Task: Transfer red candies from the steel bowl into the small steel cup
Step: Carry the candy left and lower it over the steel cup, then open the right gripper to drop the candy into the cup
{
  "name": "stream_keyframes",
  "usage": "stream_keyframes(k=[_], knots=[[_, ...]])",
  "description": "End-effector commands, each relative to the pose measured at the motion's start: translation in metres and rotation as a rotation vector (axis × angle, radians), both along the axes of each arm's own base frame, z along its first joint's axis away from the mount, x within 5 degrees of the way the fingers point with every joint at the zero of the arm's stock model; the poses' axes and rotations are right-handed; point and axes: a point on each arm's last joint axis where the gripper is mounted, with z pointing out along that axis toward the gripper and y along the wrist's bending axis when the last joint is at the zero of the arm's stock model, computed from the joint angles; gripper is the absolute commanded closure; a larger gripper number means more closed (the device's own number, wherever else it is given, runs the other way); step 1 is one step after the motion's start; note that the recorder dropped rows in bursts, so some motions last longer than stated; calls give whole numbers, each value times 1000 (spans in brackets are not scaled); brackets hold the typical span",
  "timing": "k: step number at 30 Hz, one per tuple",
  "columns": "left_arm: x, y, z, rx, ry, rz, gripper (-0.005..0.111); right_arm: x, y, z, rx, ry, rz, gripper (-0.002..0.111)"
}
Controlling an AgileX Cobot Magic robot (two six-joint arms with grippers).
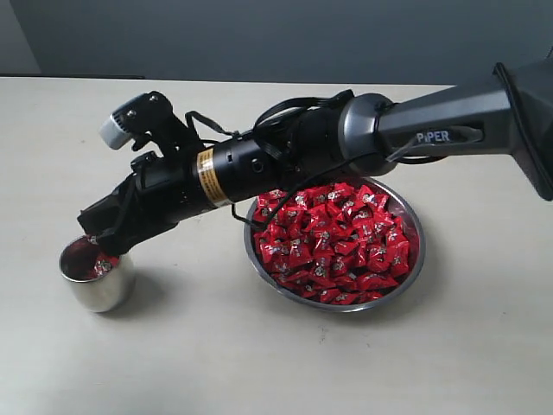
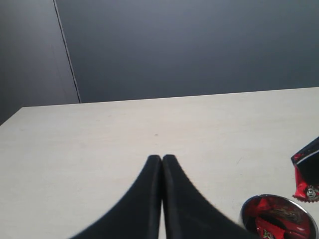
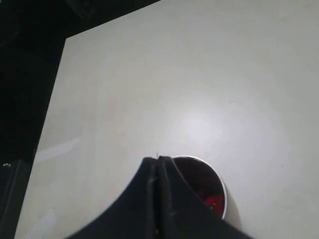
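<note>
Inspector: Progress?
Officer: Partial. Small steel cup (image 1: 97, 285) holds a few; steel bowl (image 1: 371, 304) is heaped with red candies (image 1: 333, 238). Right gripper (image 1: 100, 251) over the cup, jaws apparently pinching one red candy (image 2: 309, 191). Left gripper (image 2: 162, 158) jaws together, empty.

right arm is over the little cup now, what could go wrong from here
The right pincer holds a red foil-wrapped candy near the rim of the small polished steel cup; released there, it may bounce onto the table.
The pincer sits low at the cup's mouth, so pulling back could nudge or tip it.
The arm crosses the wide shallow steel bowl heaped with red candies; a low return might drag some out.
</note>
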Motion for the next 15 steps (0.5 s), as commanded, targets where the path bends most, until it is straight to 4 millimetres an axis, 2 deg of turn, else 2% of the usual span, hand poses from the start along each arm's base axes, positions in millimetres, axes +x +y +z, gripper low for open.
stream_keyframes(k=[1,5,15], knots=[[0,0,-1,1,-7,0,106,-4,4,-1,-15,0,18,109],[0,0,-1,1,-7,0,106,-7,6,-5,-21,7,21,109],[0,0,-1,1,-7,0,106,0,15,-8,-16,16,14,109]])
